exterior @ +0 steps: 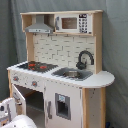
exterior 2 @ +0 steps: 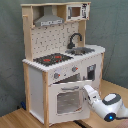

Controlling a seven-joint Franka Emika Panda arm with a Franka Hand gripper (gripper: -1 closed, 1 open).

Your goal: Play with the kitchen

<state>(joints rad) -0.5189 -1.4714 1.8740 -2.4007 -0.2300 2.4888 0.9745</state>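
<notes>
The kitchen [exterior: 60, 70] [exterior 2: 62, 60] is a tall white and light-wood toy in both exterior views. It has a black-red hob [exterior: 34, 65] [exterior 2: 52, 59], a grey sink [exterior: 72, 74] [exterior 2: 83, 50], a black tap [exterior: 85, 57] [exterior 2: 75, 39] and a grey hood [exterior: 40, 25] [exterior 2: 49, 20]. The windowed oven door [exterior 2: 67, 99] [exterior: 19, 96] hangs partly open. My gripper [exterior 2: 86, 90] is at the door's upper right corner, on the end of the white arm [exterior 2: 106, 104]. The arm [exterior: 11, 114] shows only in part at the first exterior view's lower left.
A toy microwave [exterior: 70, 22] [exterior 2: 75, 11] sits in the top shelf. A cupboard door with a dark window [exterior: 62, 106] is beside the oven. The kitchen stands on a wooden tabletop [exterior 2: 20, 119], in front of a grey curtain [exterior: 115, 45].
</notes>
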